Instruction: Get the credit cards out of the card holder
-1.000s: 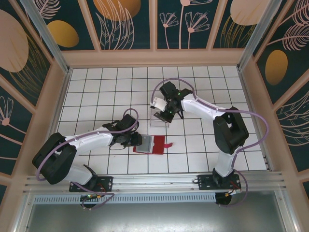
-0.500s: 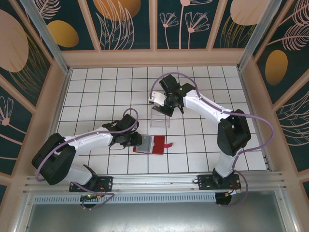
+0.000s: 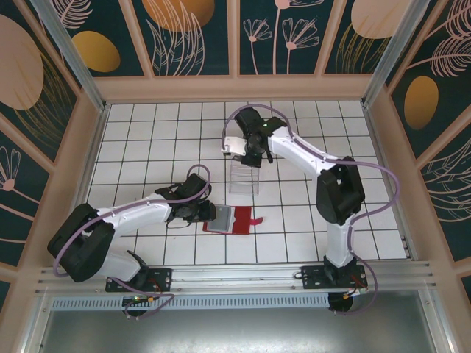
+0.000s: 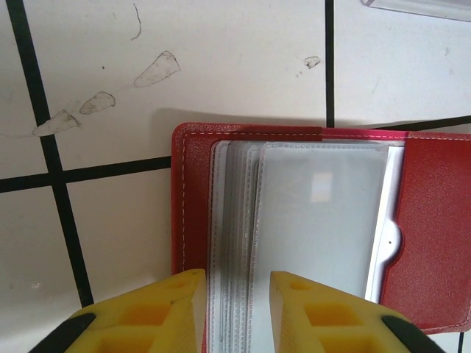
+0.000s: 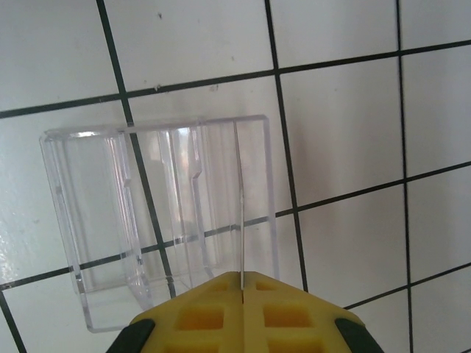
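The red card holder (image 3: 241,220) lies open on the tiles, its grey inner pockets (image 4: 316,220) facing up. My left gripper (image 3: 209,214) pins its left side, the yellow fingers (image 4: 237,283) part open across the stack of pocket edges and the red cover's rim. Farther back, my right gripper (image 3: 249,153) hangs over the far end of the clear plastic box. It (image 5: 241,276) is shut on a thin credit card (image 5: 238,206), which I see edge-on as a fine line pointing down toward the box.
The clear plastic box (image 3: 244,179) with inner dividers (image 5: 110,220) stands on the tiles between the two grippers, just beyond the card holder. Wooden walls ring the tiled floor, and the arm bases sit at the near edge.
My right gripper has moved back and up with the card, to above the box's far end. The left gripper and the card holder have stayed put.
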Controlling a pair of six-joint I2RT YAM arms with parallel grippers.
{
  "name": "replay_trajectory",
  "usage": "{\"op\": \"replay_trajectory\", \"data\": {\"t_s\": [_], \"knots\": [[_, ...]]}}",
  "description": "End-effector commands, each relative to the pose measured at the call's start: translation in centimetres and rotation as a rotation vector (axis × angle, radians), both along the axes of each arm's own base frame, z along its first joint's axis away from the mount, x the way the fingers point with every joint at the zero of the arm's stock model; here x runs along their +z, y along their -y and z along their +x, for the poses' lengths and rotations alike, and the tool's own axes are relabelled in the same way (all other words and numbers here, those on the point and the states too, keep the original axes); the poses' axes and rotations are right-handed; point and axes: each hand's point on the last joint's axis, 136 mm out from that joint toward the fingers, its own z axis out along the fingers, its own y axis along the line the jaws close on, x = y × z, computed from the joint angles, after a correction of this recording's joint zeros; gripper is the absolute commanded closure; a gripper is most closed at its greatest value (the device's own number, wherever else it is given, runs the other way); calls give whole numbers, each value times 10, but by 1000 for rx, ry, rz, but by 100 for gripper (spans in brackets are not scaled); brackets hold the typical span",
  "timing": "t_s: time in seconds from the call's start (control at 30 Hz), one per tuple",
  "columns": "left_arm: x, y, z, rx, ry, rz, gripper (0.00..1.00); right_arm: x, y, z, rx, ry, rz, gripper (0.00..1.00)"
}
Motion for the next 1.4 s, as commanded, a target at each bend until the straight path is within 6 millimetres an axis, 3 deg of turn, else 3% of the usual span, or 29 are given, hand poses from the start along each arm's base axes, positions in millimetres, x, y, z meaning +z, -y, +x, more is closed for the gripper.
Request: {"op": "replay_trajectory", "data": {"t_s": [0.0,0.33,0.4,0.63,0.9,0.97,1.13,1.2,1.3,1.37], "knots": [[1,-4,-3,-4,0,16,70,0,8,1,44,-5,-72,100],[1,-5,-4,3,-2,16,70,-17,4,2,56,-64,-104,100],[2,-5,-4,2,0,16,70,-19,5,5,49,-56,-111,94],[2,-5,-3,2,0,20,70,-13,6,19,26,18,-110,83],[5,-6,-1,10,11,19,70,0,6,36,-9,114,-97,78],[5,-6,-2,9,9,19,70,0,4,31,-3,97,-86,77],[5,-7,-2,11,13,20,70,-8,-3,3,33,6,-46,55],[5,-6,-2,10,10,18,70,-13,-2,-1,30,4,-43,40],[4,-5,-2,5,7,18,70,-20,0,-3,23,-13,-44,34],[3,-6,-2,4,6,20,70,-24,0,-4,19,-23,-47,19]]}}
